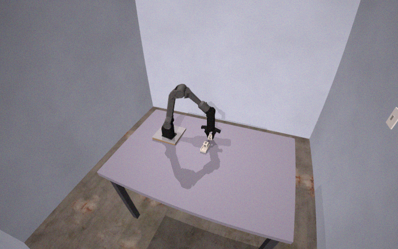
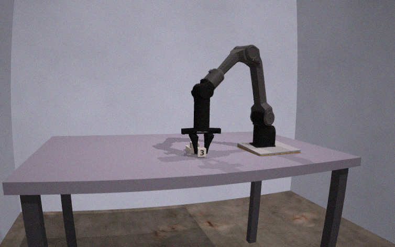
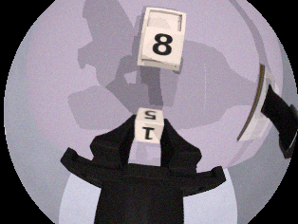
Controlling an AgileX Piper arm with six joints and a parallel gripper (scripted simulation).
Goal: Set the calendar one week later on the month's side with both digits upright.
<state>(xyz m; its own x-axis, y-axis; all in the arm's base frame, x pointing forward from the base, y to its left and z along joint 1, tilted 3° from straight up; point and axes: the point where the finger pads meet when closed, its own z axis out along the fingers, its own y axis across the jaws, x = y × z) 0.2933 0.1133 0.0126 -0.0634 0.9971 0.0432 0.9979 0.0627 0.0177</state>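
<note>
- On the left of the exterior view, the tray (image 2: 188,150) is lying flat on the desk (image 2: 116,157), and one cube (image 2: 192,144) is standing inside it. That much of the final layout looks in place.
- From the wrist view, this seated cube is showing an 8 (image 3: 161,46) on its top. The side with the month's name is not showing legibly in any view, so I cannot tell which date is facing out.
- Just right of the tray, the gripper (image 2: 201,148) is pointing straight down, low over the desk, and pinching the second cube (image 2: 201,151) between its fingers, with a 3 facing the exterior camera.
- This held cube is sitting outside the tray, close beside it; whether it is touching the desk I cannot tell.
- Further right, the arm is rising from its base plate (image 2: 291,151), well apart from the tray.
- By my judgement the task is roughly halfway. The held cube is waiting to go into the tray beside the first, with the right digit upright on the month side. The seated cube's face may need checking too, and then the gripper must release.
</note>
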